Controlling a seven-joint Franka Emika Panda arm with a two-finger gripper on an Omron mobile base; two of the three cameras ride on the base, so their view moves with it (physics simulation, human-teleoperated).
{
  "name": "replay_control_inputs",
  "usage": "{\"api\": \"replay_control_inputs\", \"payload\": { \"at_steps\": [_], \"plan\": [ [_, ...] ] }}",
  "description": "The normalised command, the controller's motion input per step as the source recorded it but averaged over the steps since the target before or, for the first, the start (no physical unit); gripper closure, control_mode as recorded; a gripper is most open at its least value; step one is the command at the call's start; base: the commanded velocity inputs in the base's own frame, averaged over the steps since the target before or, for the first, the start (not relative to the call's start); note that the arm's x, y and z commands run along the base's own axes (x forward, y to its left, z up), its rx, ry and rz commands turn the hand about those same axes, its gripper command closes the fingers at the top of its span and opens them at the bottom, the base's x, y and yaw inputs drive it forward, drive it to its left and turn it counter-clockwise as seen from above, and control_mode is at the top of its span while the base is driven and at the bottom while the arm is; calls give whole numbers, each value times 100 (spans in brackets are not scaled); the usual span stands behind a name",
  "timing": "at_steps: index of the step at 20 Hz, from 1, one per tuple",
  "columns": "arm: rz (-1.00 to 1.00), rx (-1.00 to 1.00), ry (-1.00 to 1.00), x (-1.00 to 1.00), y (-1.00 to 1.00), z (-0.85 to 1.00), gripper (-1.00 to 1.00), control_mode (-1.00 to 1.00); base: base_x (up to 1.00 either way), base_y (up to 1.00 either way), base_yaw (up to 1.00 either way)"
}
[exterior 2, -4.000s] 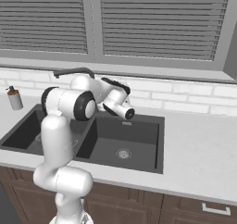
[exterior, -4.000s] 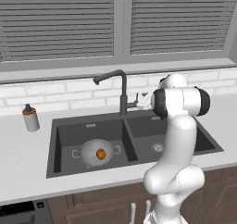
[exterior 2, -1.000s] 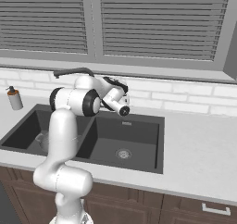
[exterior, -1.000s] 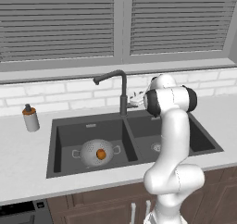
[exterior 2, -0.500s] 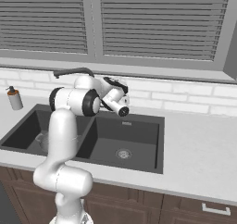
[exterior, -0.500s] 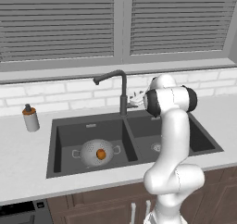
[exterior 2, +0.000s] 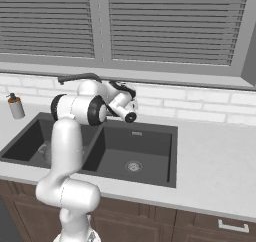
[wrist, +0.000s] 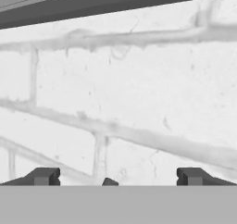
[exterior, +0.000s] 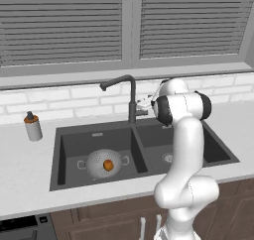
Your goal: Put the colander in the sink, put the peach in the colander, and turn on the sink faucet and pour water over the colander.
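Since four seconds back, my arm has swung in from above the right basin toward the back wall, and over the last half second it has risen a little and moved slightly left, toward the faucet. My tool (exterior: 145,103) now hangs just right of the sink faucet (exterior: 130,92), up at about the height of its side lever, its fingers (wrist: 45,176) spread wide apart and clamped on nothing; in the hand view I am looking straight at white brick between the two tips, with a small dark point low in the middle that may be the lever's end, though I cannot be sure. As I judge the task, two steps are done: the colander (exterior: 103,163) sits on the floor of the left basin of the sink (exterior: 67,135), well below and to the left of the tool, and the peach (exterior: 107,164) rests inside it. What is left is the water: I see no stream from the spout, so the faucet is not yet on, and the spout already reaches out over the left basin, roughly above the colander. Neither colander nor peach has moved from where they lay earlier. A grey bottle (exterior: 33,127) stands on the table far off to the left of the tool, untouched and no part of this job.
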Motion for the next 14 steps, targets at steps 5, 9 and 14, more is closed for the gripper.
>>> {"api": "replay_control_inputs", "payload": {
  "at_steps": [5, 9, 14],
  "plan": [
    [-2, 0, 1, 21, 3, -1, -100, -100, 0, 0, 0],
    [-2, 0, 0, 11, 0, -17, -100, -100, 0, 0, 0],
    [-3, 0, 0, 0, 1, -23, -100, -100, 0, 0, 0]
  ]
}}
